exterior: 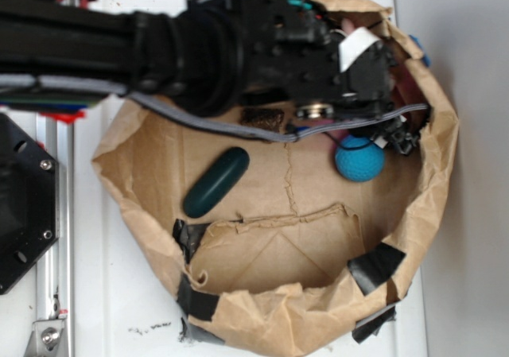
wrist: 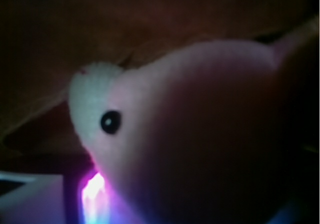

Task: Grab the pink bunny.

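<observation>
One white worktop (exterior: 159, 325) carries one crumpled brown paper bag (exterior: 278, 309) rolled down into a bowl, patched with several strips of black tape (exterior: 375, 266). One black robot arm (exterior: 159, 51) reaches across into the bag's far side, ending in the tool (exterior: 362, 71). Inside the bag, one dark green oblong plush toy (exterior: 215, 181) lies well to the near side of the tool, one blue textured ball (exterior: 359, 159) sits just beside it, and one light-pink plush bunny (wrist: 200, 134) fills the wrist view, right against the tool; overhead only a pink sliver (exterior: 347, 25) shows. Whether the tool is clamped on it, I cannot tell.
</observation>
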Controlling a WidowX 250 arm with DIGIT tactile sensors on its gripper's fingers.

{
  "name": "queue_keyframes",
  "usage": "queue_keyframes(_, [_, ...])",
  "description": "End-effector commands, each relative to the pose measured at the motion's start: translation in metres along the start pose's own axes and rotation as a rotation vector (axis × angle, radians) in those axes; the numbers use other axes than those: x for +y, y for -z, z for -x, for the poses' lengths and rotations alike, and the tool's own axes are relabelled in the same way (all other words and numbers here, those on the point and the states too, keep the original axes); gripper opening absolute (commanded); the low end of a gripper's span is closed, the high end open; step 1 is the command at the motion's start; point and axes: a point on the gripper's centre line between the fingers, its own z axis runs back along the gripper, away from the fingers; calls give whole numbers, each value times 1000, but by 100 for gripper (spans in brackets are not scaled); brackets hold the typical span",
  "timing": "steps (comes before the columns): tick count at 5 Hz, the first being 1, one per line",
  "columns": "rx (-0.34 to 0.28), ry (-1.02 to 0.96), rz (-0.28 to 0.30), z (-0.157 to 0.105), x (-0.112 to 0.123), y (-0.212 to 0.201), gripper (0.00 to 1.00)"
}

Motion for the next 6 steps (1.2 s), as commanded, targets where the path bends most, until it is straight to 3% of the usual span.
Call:
queue_keyframes(1, [-27, -40, 39, -31, 4, -29, 0])
queue_keyframes(2, [33, -29, 71, -17, 7, -67, 0])
queue_keyframes(3, [138, 26, 96, 0, 10, -105, 0])
queue_keyframes(4, [309, 116, 156, 14, 10, -147, 0])
queue_keyframes(5, [380, 238, 104, 27, 0, -171, 0])
queue_keyframes(6, [399, 388, -30, 41, -4, -183, 0])
